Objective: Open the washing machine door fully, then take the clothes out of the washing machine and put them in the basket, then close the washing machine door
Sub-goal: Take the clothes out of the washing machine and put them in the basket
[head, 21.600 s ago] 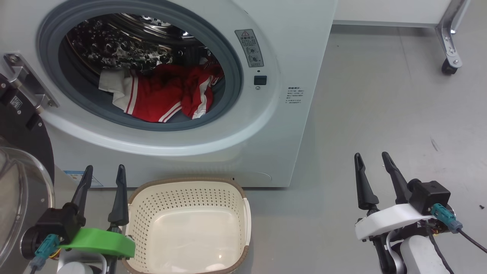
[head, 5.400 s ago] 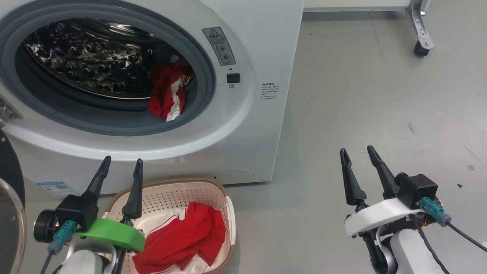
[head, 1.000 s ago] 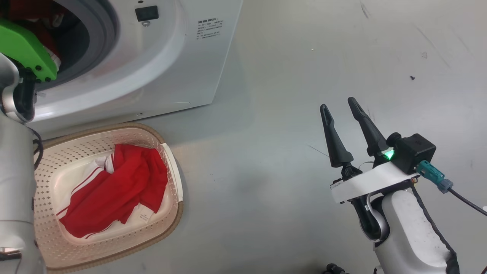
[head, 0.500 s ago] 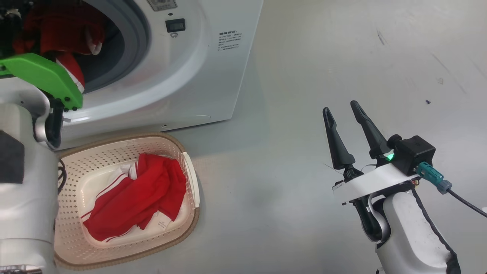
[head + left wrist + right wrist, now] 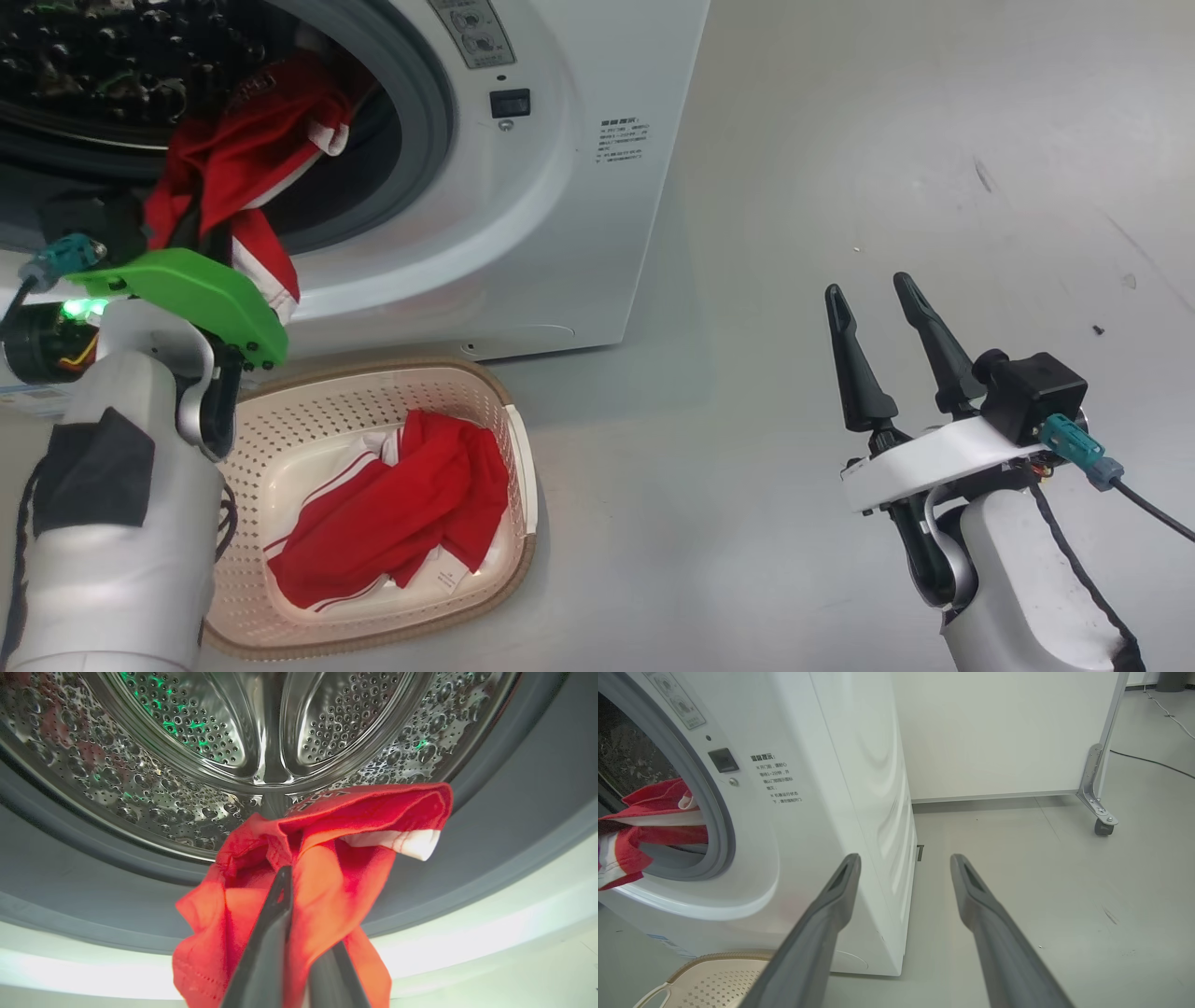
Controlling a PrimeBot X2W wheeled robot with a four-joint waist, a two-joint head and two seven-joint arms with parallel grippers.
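Observation:
My left gripper (image 5: pixel 286 877) is shut on a red garment with white trim (image 5: pixel 336 868), one of the clothes. It holds the garment at the mouth of the white washing machine (image 5: pixel 579 233), in front of the steel drum (image 5: pixel 261 732). In the head view that garment (image 5: pixel 243 149) drapes over the grey gasket, just above the green wrist mount (image 5: pixel 187 294). Another red garment (image 5: pixel 401 504) lies in the cream basket (image 5: pixel 308 411) on the floor below the opening. My right gripper (image 5: pixel 868 285) stands open and empty over the floor to the right. The washing machine door is out of view.
Grey floor (image 5: pixel 840 140) stretches to the right of the machine. A white partition on a metal leg with a caster (image 5: pixel 1101 826) stands behind it, and a cable (image 5: pixel 1148 760) runs along the floor at the far right.
The head camera has shifted. My left gripper has drawn back out of the drum toward the basket, pulling the red garment with it over the gasket. The right arm has shifted a little and come down slightly.

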